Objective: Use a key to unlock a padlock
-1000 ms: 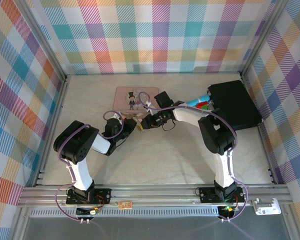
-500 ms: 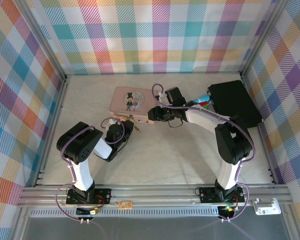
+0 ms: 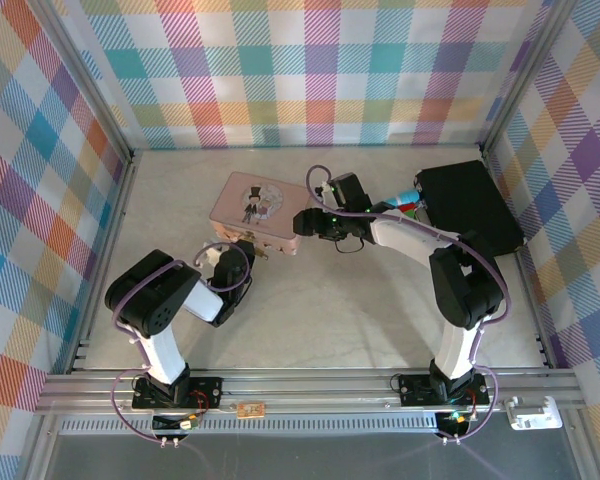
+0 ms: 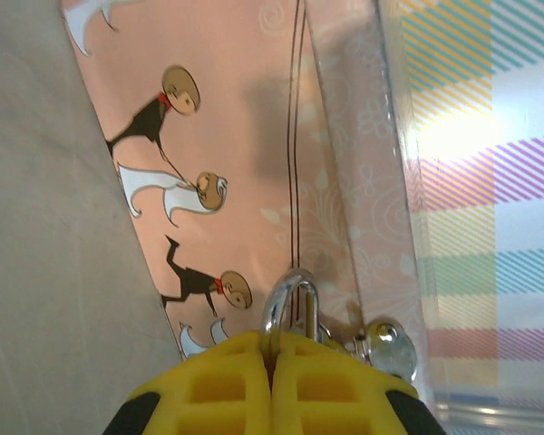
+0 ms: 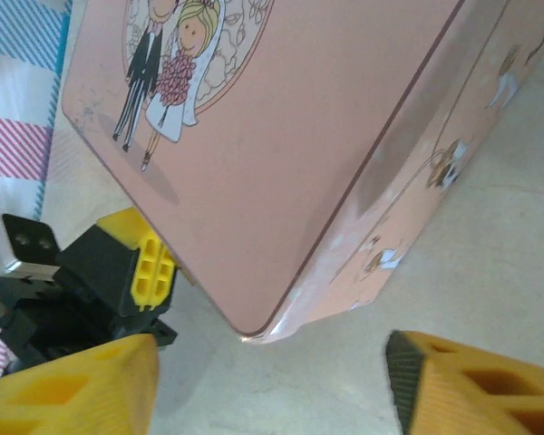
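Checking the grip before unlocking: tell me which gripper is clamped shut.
The left gripper: its yellow jaws are pressed together on the padlock, at the pink tin. The right gripper stands wide open.

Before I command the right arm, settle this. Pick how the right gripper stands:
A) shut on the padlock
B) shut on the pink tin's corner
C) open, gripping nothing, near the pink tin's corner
C: in the right wrist view the right gripper has its yellow fingers wide apart with nothing gripped between them, just short of the pink tin corner.

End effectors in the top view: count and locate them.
2. The left end effector is at the pink tin's near edge; the right end effector is at its right end.
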`<action>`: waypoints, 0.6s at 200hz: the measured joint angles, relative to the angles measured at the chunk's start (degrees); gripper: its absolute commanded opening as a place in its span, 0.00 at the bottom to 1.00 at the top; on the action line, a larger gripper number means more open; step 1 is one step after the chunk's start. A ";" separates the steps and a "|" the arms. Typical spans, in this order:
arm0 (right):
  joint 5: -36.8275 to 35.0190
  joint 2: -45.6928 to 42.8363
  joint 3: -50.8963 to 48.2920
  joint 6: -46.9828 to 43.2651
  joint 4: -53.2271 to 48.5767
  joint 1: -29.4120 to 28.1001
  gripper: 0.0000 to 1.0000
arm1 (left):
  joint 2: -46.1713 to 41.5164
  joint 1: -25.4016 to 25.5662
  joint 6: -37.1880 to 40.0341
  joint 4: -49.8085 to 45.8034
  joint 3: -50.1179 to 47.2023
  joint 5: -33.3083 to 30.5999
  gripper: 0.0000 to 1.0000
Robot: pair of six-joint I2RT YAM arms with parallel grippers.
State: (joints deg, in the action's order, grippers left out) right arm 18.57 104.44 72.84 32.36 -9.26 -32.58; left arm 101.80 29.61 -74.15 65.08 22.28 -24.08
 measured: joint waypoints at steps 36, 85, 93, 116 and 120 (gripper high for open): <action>-5.53 4.52 2.69 3.80 0.46 -0.42 0.73 | 0.00 0.02 0.02 -0.42 0.04 -1.97 0.00; -12.02 10.49 9.70 7.08 -1.68 -2.54 0.71 | 0.02 0.02 0.90 -0.07 0.09 -5.51 0.00; -13.09 10.86 10.16 7.76 -1.75 -2.78 0.71 | 0.02 0.02 1.16 -0.02 0.11 -6.36 0.00; -15.15 10.80 9.75 10.10 -1.22 -3.13 0.68 | 0.02 0.02 1.79 0.39 0.11 -8.76 0.00; -15.32 10.69 9.49 10.40 -0.96 -3.17 0.67 | 0.02 0.02 1.92 0.55 0.09 -9.25 0.00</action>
State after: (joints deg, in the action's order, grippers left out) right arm 3.25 115.13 82.32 42.76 -10.22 -35.75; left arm 101.82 29.63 -72.23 65.63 22.37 -33.32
